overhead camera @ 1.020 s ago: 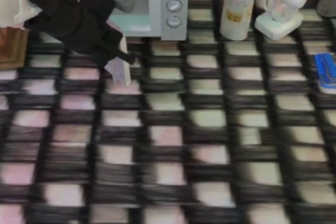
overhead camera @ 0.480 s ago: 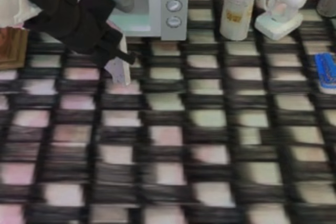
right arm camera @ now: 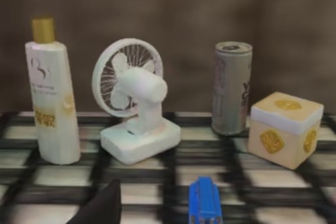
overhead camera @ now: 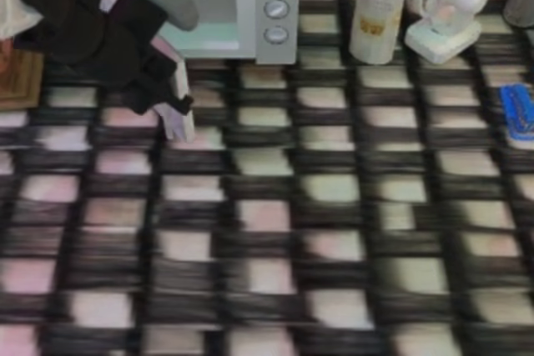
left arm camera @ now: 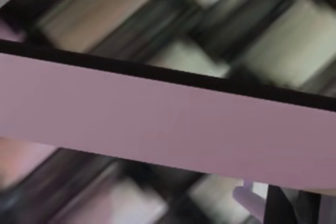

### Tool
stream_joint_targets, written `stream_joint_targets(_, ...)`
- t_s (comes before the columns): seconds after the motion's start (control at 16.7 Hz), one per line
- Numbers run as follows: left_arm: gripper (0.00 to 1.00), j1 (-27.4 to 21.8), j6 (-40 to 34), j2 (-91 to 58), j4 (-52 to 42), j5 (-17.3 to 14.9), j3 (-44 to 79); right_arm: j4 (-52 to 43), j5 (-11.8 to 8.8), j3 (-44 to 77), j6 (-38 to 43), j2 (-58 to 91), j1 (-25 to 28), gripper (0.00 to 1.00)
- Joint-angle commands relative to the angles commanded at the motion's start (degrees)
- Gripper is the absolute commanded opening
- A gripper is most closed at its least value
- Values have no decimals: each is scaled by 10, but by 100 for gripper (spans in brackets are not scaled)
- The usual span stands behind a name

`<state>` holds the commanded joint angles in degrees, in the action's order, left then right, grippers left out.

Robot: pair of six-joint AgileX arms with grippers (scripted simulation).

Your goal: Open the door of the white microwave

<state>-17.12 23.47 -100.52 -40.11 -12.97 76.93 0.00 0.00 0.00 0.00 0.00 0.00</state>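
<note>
Already the swing is well under way: the flat pale pink door (overhead camera: 180,106) stands edge-on to the overhead camera, jutting out from the left front of the small boxy white microwave (overhead camera: 242,2) toward the middle of the bench (overhead camera: 267,231), and the pale greenish interior shows behind it. The black left tool (overhead camera: 171,104) sits right at the door's free end, touching it; the wrist camera is filled by a broad pale band that is probably the door's face or edge. Whether the fingers are spread or pressed on the panel I cannot tell, since the arm covers them from above.

By my judgement the step in hand is the pull-open itself, past the halfway mark. What comes next calls for carrying the door's free end farther round its hinge, outward and toward the bench's left edge, following the arc so the contact does not slip off.

Farther back, the microwave stands at the bench's far edge, left of centre. The right arm is parked out of the overhead view at the right side.
</note>
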Motion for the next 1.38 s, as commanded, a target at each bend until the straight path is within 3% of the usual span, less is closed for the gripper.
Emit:
stream_joint_targets(0.24,0,12,29,11,-1,-15,-3,0,0,0,0,0,0,100)
stream_joint_targets(1.38,0,12,29,11,-1,-15,-3,0,0,0,0,0,0,100)
